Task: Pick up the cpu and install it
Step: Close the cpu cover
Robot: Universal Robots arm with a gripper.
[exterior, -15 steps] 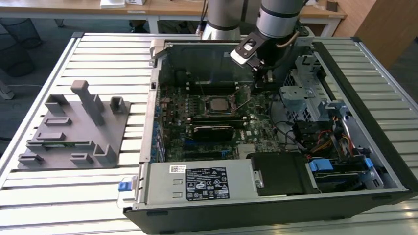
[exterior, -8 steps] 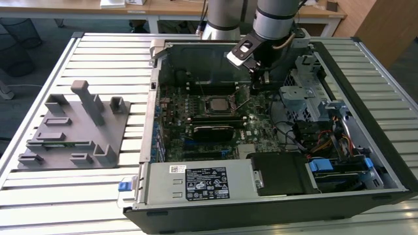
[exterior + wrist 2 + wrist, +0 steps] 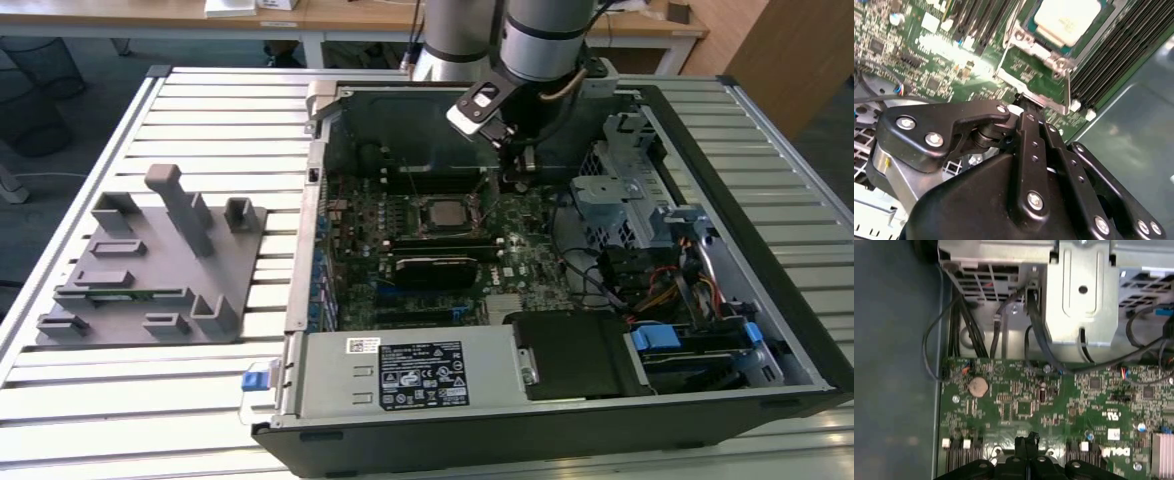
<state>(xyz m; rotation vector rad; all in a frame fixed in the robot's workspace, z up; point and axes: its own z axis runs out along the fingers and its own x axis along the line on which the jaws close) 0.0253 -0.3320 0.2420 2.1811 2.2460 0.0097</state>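
The cpu (image 3: 1068, 19) already lies in the socket frame (image 3: 1030, 46) near the middle of the motherboard (image 3: 1019, 407), inside the open computer case (image 3: 315, 180). The placing looks done, and seating or clamping seems to be the step in hand. The gripper (image 3: 1026, 444) hovers just beside the socket, toward the case's drive-bay side, fingers pressed together on nothing visible. Any further move calls for a light, straight touch that avoids the chip's top.

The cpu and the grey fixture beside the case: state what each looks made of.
The cpu: top looks like metal, pale silver with a soft sheen. The grey fixture: probably plastic, uniform matte grey, no glint, blocky moulded shapes.
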